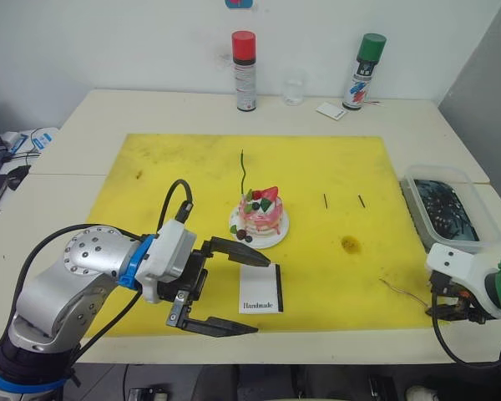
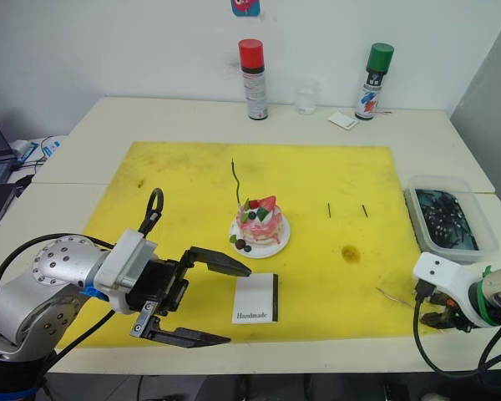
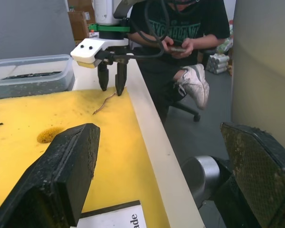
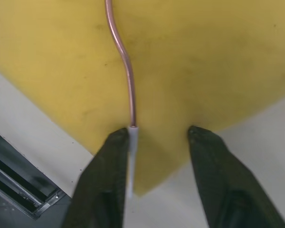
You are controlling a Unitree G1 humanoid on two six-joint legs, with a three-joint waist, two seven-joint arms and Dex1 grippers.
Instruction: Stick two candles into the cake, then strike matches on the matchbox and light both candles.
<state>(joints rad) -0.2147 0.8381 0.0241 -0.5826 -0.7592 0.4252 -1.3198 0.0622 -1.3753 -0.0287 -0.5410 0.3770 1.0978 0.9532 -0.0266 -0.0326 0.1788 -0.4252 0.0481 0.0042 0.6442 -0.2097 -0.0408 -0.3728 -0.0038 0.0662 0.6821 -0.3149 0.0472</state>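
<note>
Cream tabletop under a yellow mat; plain white wall at twelve o'clock, grey panel at two.

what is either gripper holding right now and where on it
Nothing is held. The left gripper is open beside the matchbox. The right gripper is open over the pale end of the second candle, which lies on the yellow mat.

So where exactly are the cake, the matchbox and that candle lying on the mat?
cake (image 1: pixel 261 214): left eye view, on its pink side below the strawberry.
matchbox (image 1: pixel 259 290): left eye view, on the white face above the word Handmade.
candle lying on the mat (image 4: pixel 122 52): right wrist view, on its wavy middle stretch.
</note>
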